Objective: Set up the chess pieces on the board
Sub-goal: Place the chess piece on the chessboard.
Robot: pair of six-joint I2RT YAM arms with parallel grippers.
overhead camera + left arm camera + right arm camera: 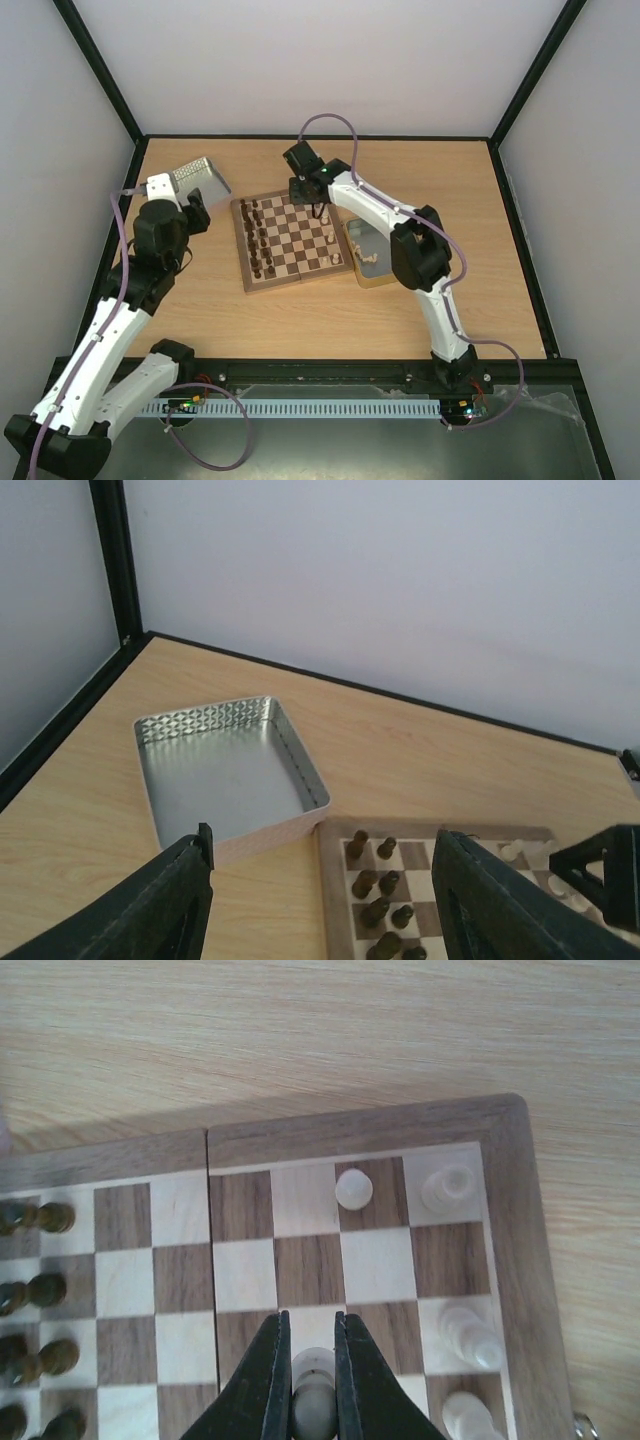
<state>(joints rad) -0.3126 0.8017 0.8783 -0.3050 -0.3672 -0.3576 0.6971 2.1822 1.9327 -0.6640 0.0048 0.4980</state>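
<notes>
The board [300, 236] lies mid-table, with dark pieces [258, 238] filling its left two columns. Cream chess pieces [333, 243] stand along its right side. Over the board's far right part, my right gripper [312, 1325] is shut on a cream pawn [313, 1380] that hangs above a square. Ahead of it a cream pawn [354, 1188] and a cream rook [447, 1188] stand near the corner. My left gripper [322, 838] is open with nothing between its fingers, left of the board's far left corner [335, 900].
An empty metal tin [220, 770] sits on the table, touching the board's far left corner. A second tin [368, 255] holding a few cream pieces lies against the board's right edge. Black frame rails and white walls bound the table.
</notes>
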